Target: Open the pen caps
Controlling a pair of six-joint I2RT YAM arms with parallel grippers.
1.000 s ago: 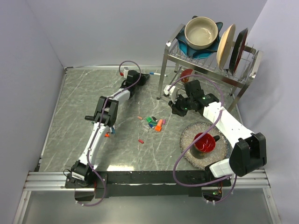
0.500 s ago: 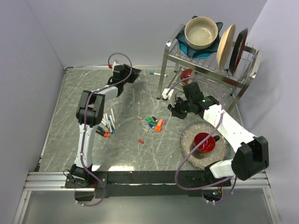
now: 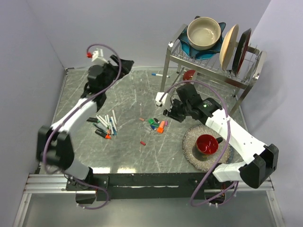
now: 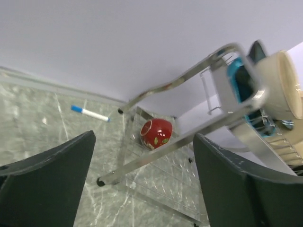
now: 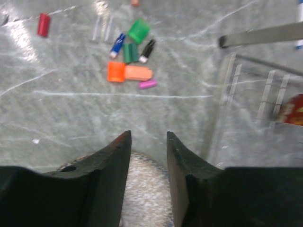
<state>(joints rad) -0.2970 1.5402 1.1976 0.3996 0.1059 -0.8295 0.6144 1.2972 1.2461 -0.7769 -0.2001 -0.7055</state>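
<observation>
Several loose pen caps [image 3: 156, 125] in green, orange, blue, black and pink lie clustered mid-table, and they show again in the right wrist view as pen caps [image 5: 131, 53]. A single red cap [image 3: 143, 142] lies nearer the front, also visible as the red cap [image 5: 43, 24]. White marker barrels [image 3: 106, 124] lie in a bunch at left. One marker with a blue cap [image 3: 160, 74] rests by the rack leg, seen too as the marker [image 4: 90, 112]. My left gripper [image 3: 127, 64] is lifted at the back left, open and empty [image 4: 142, 137]. My right gripper [image 3: 167, 113] hovers just right of the cluster, open with nothing between its fingers [image 5: 147, 135].
A metal dish rack [image 3: 213, 66] with a bowl and plates stands at back right, with a red bowl [image 4: 156, 133] under it. A round grey mat [image 3: 189, 142] holding a red cup [image 3: 207, 144] sits at front right, below the right gripper. Walls close the left and back.
The left arm swung from the back middle to the back left and rose, its jaws opening wide; the blue-capped marker stays by the rack. The right gripper shifted left and opened.
</observation>
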